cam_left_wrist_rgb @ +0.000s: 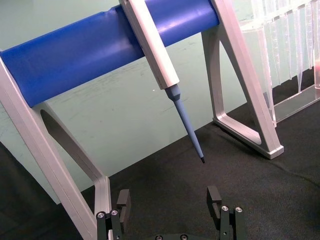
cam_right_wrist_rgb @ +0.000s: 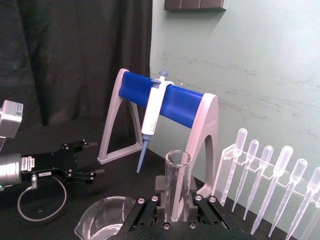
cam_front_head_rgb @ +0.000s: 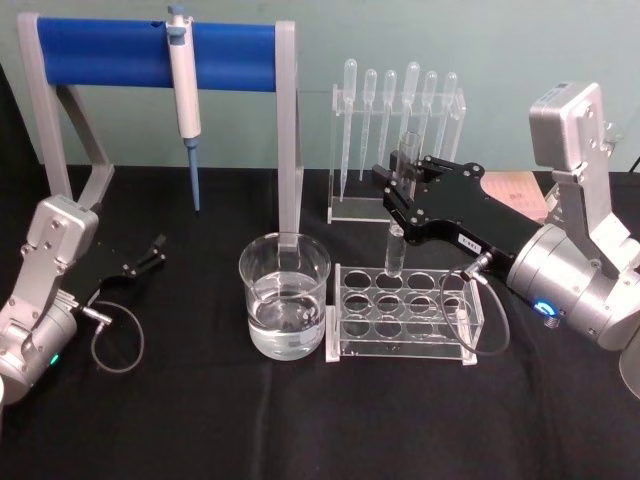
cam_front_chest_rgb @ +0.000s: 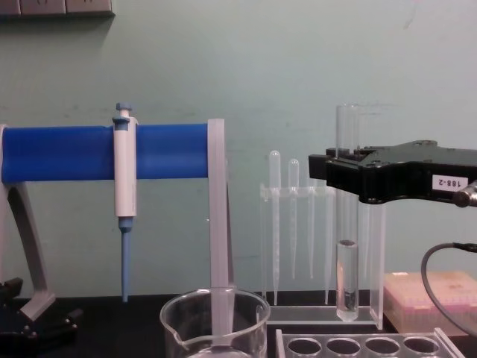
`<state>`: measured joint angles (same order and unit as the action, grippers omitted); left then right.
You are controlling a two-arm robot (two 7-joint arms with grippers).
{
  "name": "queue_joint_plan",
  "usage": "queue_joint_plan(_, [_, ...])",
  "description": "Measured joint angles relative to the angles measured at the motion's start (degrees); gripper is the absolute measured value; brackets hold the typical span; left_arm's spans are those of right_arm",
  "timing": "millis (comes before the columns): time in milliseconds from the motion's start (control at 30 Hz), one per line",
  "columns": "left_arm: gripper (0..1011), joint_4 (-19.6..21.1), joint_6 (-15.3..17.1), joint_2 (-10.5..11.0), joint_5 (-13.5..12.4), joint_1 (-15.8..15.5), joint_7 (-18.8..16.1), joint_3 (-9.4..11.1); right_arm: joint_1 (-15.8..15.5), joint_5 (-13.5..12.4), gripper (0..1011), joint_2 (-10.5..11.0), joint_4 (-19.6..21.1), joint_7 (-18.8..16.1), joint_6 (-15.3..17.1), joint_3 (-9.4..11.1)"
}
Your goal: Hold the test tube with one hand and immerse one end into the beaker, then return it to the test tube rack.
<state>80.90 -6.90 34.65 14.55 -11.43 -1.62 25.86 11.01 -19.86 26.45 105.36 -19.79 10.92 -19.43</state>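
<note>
The test tube [cam_front_head_rgb: 398,205] is clear glass with an open rim and a round bottom. It stands upright at centre right of the head view. In the chest view its lower part holds a clear column with a visible surface line. The right gripper [cam_front_head_rgb: 396,196] enters from the right edge as a flat black body with a white label. Its fingers are clamped on the tube's upper half, and the rim stands above them.

The tube's round end lies at the second hole from the left in the back row of the rack [cam_front_head_rgb: 405,318]. It reads as just above the rack top in the chest view, but whether it has entered the hole cannot be confirmed.

The beaker [cam_front_head_rgb: 285,295] stands just left of the rack, at lower centre of the frame. It is partly filled with clear liquid and is apart from the tube.

Behind the tube, in the upper right, plastic pipettes [cam_front_head_rgb: 400,100] hang in a clear holder close to the gripper's far side. The stand [cam_front_head_rgb: 150,52] with its blue bar and hanging micropipette [cam_front_head_rgb: 185,90] fills the upper left. One stand leg comes down directly behind the beaker.

The left gripper [cam_front_head_rgb: 155,250] is held at the left edge above black cloth [cam_front_head_rgb: 300,420], with its fingers spread apart and nothing between them. The cloth below the beaker and rack is bare.
</note>
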Motion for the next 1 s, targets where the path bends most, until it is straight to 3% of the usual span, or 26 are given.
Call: queue_joint_plan(1000, [1000,0.0,0.0,0.0,-0.01,0.0,0.0,0.0,0.0,0.0,227,0.0,0.0,0.0,0.0,0.0])
